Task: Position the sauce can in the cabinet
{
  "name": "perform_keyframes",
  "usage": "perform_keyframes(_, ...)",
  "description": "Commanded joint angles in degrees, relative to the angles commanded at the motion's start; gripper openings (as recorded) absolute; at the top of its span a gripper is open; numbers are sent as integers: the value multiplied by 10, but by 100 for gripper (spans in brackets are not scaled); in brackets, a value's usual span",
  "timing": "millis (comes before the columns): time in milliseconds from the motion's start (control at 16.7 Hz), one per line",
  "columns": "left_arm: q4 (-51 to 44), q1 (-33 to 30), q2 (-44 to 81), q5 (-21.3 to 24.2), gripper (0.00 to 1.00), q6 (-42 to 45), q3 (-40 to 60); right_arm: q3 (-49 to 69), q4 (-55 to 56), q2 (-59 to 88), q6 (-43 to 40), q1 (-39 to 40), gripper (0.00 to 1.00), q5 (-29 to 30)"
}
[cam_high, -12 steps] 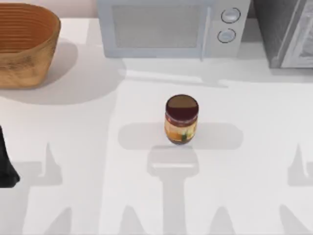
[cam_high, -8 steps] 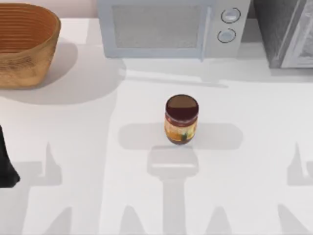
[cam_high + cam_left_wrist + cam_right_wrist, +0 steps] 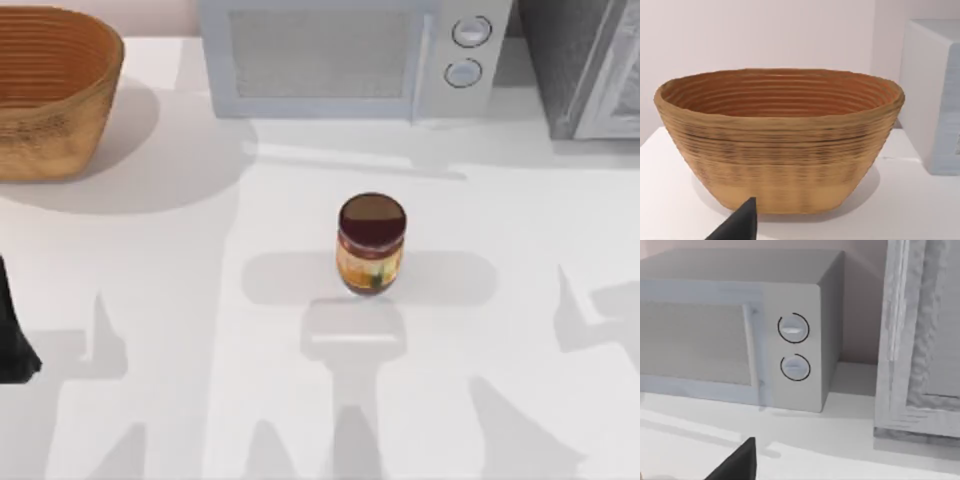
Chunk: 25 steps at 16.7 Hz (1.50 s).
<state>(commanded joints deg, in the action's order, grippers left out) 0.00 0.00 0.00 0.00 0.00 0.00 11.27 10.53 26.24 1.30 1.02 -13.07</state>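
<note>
Sauce can (image 3: pixel 371 243) upright at table (image 3: pixel 200 300) centre.
Cabinet (image 3: pixel 585 65) at 2 o'clock; both pincers' state: cannot tell.

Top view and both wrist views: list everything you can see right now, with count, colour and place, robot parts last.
Can: one, maroon top, yellow-orange label, upright at table centre.
Microwave: one, pale grey, two round knobs, back centre.
Cabinet: one, dark grey speckled, lighter framed panel, back right, partly in view.
Basket: one, brown woven, back left.
Table: one, white.
Left arm: one dark part at the left edge; dark tip of the left gripper facing the basket.
Right gripper: one dark tip, facing the microwave and cabinet.
</note>
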Motion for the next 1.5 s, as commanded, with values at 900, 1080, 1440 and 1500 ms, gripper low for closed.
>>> perform_keyframes(900, 0, 0, 0, 0, 100, 0, 0, 343, 321, 805, -185, 61, 100, -443)
perform_keyframes(1080, 0, 0, 0, 0, 100, 0, 0, 400, 374, 936, -210, 76, 100, -523)
perform_keyframes(1440, 0, 0, 0, 0, 100, 0, 0, 468, 437, 1091, -237, 97, 100, -623)
perform_keyframes(1500, 0, 0, 0, 0, 100, 0, 0, 471, 440, 1098, -238, 98, 100, -628)
